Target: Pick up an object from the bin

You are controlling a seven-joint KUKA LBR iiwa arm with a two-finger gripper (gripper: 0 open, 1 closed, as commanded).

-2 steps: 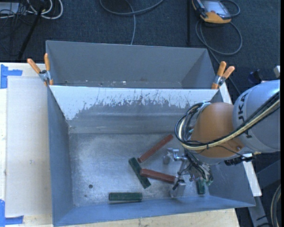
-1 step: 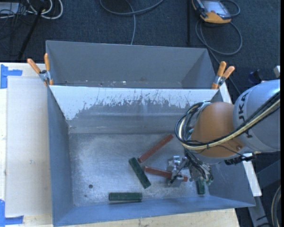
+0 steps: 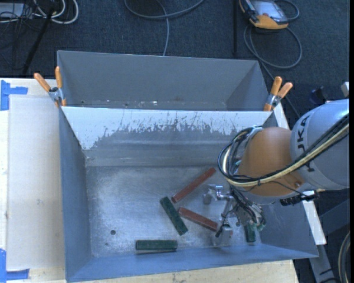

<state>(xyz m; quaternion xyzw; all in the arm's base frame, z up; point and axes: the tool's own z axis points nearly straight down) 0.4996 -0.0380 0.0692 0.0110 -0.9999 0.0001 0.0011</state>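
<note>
- Camera view: the grey metal bin (image 3: 106,175) has a bare floor at its far left; the loose things lie from just left of the middle to the right, toward the front wall.
- The arm comes in over the right rim, with its orange cover (image 3: 270,158) and a loop of cables (image 3: 233,158) above the floor near the right wall.
- The gripper (image 3: 225,220) hangs below the cover, low in the bin near the front right corner. Whether it is apart or together cannot be told, and nothing can be seen clamped in it.
- The lower brown stick (image 3: 196,218) lies flat and slanted, and its right end reaches under the gripper. This is the thing nearest the tool.
- The upper brown stick (image 3: 194,184) lies just behind it, slanting up toward the right wall, with its upper end near the gripper's metal body.
- A dark green block (image 3: 173,215) lies slanted just left of the two sticks, near their left ends.
- A second dark green block (image 3: 156,246) lies flat along the front wall, apart from the others.
- A small green piece (image 3: 249,233) sits just right of the gripper, by the right wall.
</note>
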